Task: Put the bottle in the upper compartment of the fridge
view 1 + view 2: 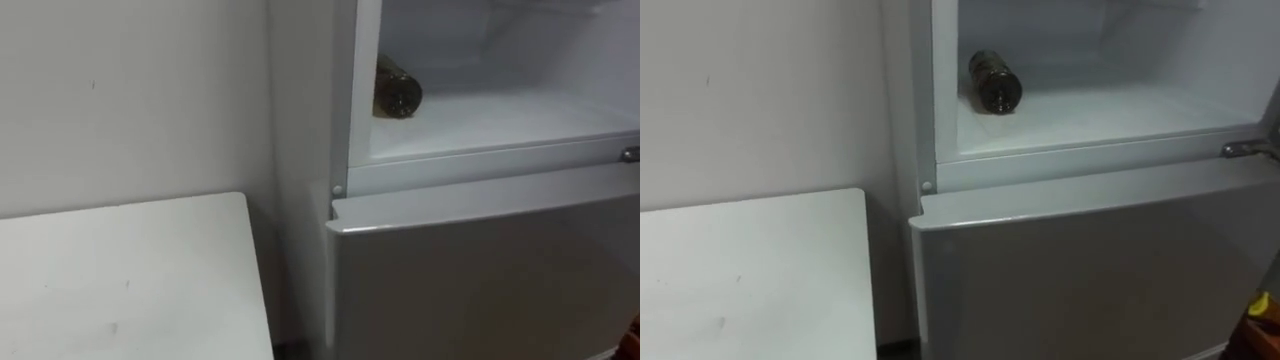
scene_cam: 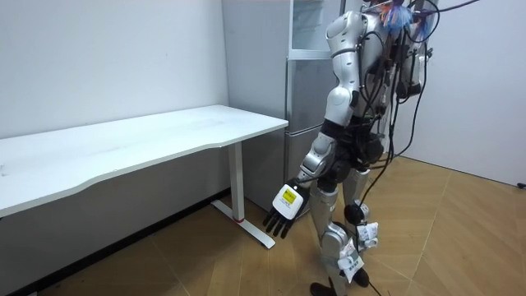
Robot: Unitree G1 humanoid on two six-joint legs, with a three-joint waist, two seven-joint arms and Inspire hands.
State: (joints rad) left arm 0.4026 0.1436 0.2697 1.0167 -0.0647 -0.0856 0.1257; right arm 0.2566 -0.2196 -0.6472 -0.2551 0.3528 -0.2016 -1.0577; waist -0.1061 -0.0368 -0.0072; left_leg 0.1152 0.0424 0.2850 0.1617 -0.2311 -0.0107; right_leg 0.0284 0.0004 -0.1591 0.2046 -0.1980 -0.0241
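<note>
the bottle (image 1: 995, 82) lies on its side at the left of the open upper fridge (image 1: 1120, 118), high above and well apart from the left hand (image 2: 285, 207), whose released fingers hang empty beside the table (image 2: 164, 136); the right hand (image 1: 1262, 318) edges in below the bottle, fingers' state cannot be told

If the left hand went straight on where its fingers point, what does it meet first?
Likely the wooden floor, near the white table's foot; the left hand has straight fingers aimed downward.
</note>
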